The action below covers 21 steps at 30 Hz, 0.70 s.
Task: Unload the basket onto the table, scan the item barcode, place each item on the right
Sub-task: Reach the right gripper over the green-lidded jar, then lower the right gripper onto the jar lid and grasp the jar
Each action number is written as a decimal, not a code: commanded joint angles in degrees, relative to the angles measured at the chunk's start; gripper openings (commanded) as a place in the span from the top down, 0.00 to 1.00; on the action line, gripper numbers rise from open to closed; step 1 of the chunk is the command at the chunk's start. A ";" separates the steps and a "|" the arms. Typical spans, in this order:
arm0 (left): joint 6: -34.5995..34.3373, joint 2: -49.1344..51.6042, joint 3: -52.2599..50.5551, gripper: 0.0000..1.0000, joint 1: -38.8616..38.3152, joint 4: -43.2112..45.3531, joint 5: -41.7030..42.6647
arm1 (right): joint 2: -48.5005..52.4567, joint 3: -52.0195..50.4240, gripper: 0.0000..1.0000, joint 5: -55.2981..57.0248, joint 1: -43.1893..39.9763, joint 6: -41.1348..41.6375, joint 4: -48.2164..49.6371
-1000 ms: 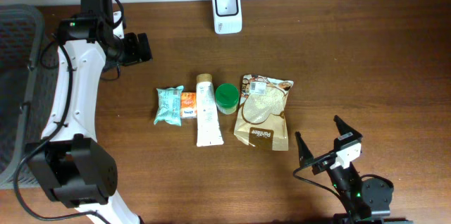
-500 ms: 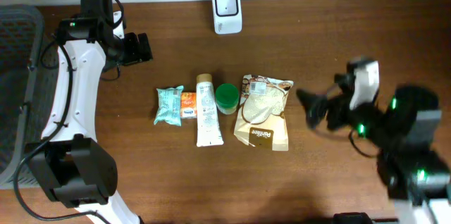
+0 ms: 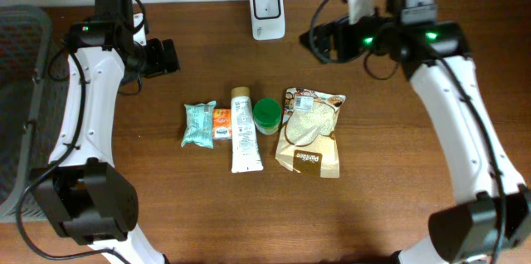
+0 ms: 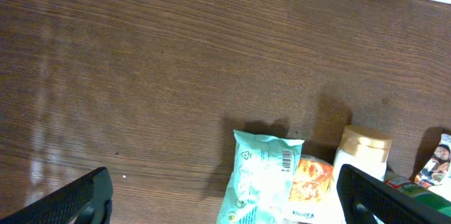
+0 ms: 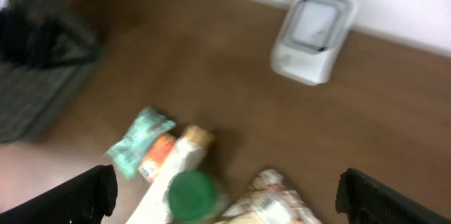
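Both hands are wide open and hold nothing: the right gripper (image 3: pixel 319 41) hangs just right of the white scanner (image 3: pixel 267 12) at the far edge, with the brown bag (image 3: pixel 309 131) on its near side, and the left gripper (image 3: pixel 168 56) sits far and left of the teal packet (image 3: pixel 199 124).

your right wrist view is all smear, scanner (image 5: pixel 313 37) and green lid (image 5: pixel 192 196) just soft blobs, left wrist view chops tube (image 4: pixel 359 157) and teal packet (image 4: pixel 262 178) at the bottom edge, orange packet (image 4: pixel 310 182) partly under the teal one, pouch (image 3: pixel 309 131) print unreadably tiny overhead
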 commanded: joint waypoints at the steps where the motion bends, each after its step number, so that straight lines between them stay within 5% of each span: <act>1: 0.70 -1.40 0.44 0.01 0.24 -0.04 0.55 | 1.20 1.22 0.02 -10.86 2.86 2.25 -0.59; 3: 0.68 -1.40 0.44 0.01 0.24 -0.04 0.55 | 2.01 1.07 0.02 -10.16 6.08 2.27 -0.15; 7: 0.70 -1.40 0.44 0.01 0.24 -0.04 0.55 | 3.26 1.07 0.02 24.76 16.00 14.88 -5.95; 9: 0.70 -1.40 0.44 0.01 0.24 -0.04 0.55 | 4.70 1.07 0.02 31.61 19.10 20.13 -7.39; 21: 0.68 -1.40 0.44 0.01 0.24 -0.04 0.55 | 19.93 1.07 0.10 30.32 25.24 30.64 -10.25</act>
